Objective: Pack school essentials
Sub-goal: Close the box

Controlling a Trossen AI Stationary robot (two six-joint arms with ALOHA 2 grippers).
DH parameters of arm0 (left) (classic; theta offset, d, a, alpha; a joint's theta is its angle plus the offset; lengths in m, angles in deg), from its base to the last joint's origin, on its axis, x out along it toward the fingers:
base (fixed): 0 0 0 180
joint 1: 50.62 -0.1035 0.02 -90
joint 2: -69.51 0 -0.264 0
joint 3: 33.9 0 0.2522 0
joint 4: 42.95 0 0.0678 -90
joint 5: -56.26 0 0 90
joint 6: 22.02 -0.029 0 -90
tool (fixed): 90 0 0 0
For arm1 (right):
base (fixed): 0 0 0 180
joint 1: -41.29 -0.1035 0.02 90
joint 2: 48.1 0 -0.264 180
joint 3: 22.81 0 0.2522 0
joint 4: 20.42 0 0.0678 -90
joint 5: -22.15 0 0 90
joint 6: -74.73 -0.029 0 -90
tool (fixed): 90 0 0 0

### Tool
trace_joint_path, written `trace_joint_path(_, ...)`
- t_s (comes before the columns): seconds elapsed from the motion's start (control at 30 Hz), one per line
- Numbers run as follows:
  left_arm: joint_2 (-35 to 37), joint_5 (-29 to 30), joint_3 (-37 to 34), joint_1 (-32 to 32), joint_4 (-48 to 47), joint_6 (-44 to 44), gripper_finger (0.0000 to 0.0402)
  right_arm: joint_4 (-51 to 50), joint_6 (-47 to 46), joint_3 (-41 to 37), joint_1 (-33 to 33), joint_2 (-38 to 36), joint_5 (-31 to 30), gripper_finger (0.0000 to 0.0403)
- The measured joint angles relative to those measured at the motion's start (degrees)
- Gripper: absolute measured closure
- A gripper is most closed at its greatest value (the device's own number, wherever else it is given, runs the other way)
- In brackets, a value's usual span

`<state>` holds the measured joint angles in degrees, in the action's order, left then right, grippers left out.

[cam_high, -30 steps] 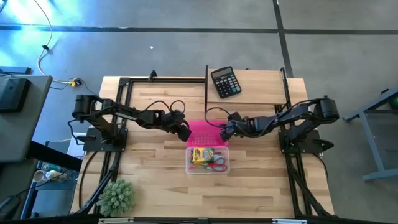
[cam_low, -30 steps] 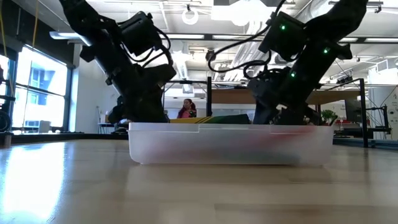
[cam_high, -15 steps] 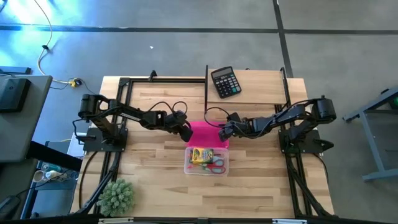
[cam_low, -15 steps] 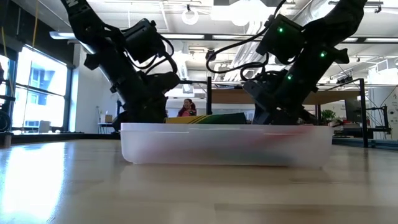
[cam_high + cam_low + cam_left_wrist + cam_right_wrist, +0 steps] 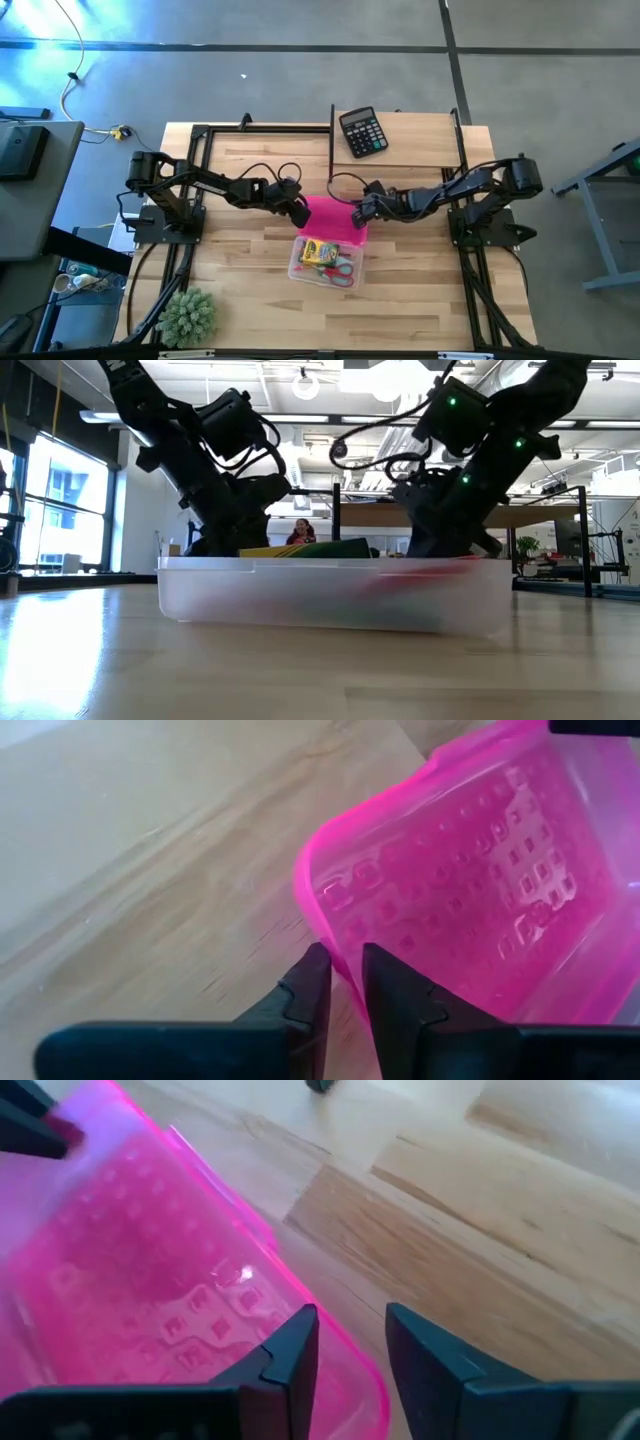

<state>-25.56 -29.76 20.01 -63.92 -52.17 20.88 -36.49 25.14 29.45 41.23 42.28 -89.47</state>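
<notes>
A pink plastic lid [image 5: 333, 216] sits at mid-table between my two grippers. My left gripper [image 5: 299, 212] is shut on its left edge and my right gripper [image 5: 357, 214] is still part open around its right edge. Just in front of the lid stands a clear plastic box [image 5: 325, 262], bottom on the table and turned a little askew. It holds the yellow-green crayon box [image 5: 320, 250] and the red-handled scissors [image 5: 344, 268]. In the low view the box [image 5: 330, 595] hides both sets of fingertips. The other small stationery cannot be made out. My left gripper pinches the lid's rim [image 5: 336, 952] at a left corner between its two fingers, coming from the table's left and slanting down. My right gripper has the lid's right rim [image 5: 352, 1362] between its two fingers, coming from the table's right and slanting down. Whether the lid's near edge rests on the box or the table, I cannot tell.
A black calculator [image 5: 362, 131] lies at the far edge, right of centre. A fuzzy green plant ball [image 5: 187, 315] sits at the near left corner. A black upright post [image 5: 331, 140] stands behind the lid. Bare wood lies to the near right of the box.
The clear box has slid toward the table's near-left and turned a little, its right end now nearer the near edge. Both grippers have stayed at the pink lid's two sides.
</notes>
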Motion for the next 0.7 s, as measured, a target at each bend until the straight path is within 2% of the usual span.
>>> trace_joint_path(0.37,0.0,2.1,0.0,1.2,0.2,-1.0,0.0367,0.3,5.1,0.0,0.0,-7.7,-0.6,0.0295)
trace_joint_path(0.7,0.0,4.2,0.0,1.5,1.6,0.0,0.039,-1.3,6.6,0.0,0.0,-8.3,-0.6,0.0295)
